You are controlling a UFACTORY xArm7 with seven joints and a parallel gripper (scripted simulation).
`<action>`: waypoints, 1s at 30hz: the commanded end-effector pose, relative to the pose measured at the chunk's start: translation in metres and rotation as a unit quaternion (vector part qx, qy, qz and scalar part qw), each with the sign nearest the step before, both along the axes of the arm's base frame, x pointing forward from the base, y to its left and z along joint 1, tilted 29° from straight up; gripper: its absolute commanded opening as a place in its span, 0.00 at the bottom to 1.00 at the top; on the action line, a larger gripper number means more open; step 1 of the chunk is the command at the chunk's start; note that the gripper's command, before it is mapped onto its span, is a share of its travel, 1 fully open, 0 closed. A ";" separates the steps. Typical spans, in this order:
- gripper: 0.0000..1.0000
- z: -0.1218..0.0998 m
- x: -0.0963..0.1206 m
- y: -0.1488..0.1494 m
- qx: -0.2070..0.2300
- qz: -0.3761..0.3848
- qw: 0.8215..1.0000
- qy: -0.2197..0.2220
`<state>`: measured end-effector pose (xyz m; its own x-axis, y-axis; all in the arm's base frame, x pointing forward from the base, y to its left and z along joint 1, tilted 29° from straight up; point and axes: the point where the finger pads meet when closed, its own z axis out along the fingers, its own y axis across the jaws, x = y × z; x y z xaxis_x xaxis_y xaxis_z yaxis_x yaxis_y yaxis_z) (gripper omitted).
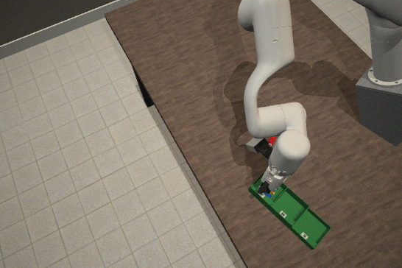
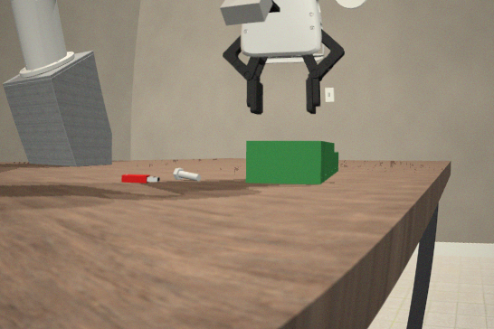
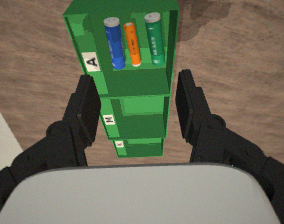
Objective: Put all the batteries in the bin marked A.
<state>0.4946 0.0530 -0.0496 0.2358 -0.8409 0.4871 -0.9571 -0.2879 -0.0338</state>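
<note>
A green row of bins (image 3: 128, 75) stands on the wooden table; it also shows in the top and exterior views (image 1: 291, 210) (image 2: 290, 162). The bin marked A (image 3: 135, 47) holds three batteries side by side: a blue one (image 3: 114, 42), an orange one (image 3: 132, 44) and a green one (image 3: 155, 38). My gripper (image 2: 280, 105) is open and empty, hanging well above the bins, with its fingers either side of the row in the wrist view (image 3: 138, 107). In the top view the gripper (image 1: 268, 188) is over the A end.
A red lighter (image 2: 139, 178) and a white bolt (image 2: 185, 174) lie on the table to the left of the bins. The grey robot base (image 2: 59, 109) stands at the back left. The table edge is close to the bins on the right.
</note>
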 end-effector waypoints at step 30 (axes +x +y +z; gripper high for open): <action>1.00 0.103 -0.018 0.055 0.001 0.002 1.000 -0.003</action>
<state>0.4779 0.1009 0.0400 0.2363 -0.8410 0.4868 -0.9564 -0.2897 -0.0362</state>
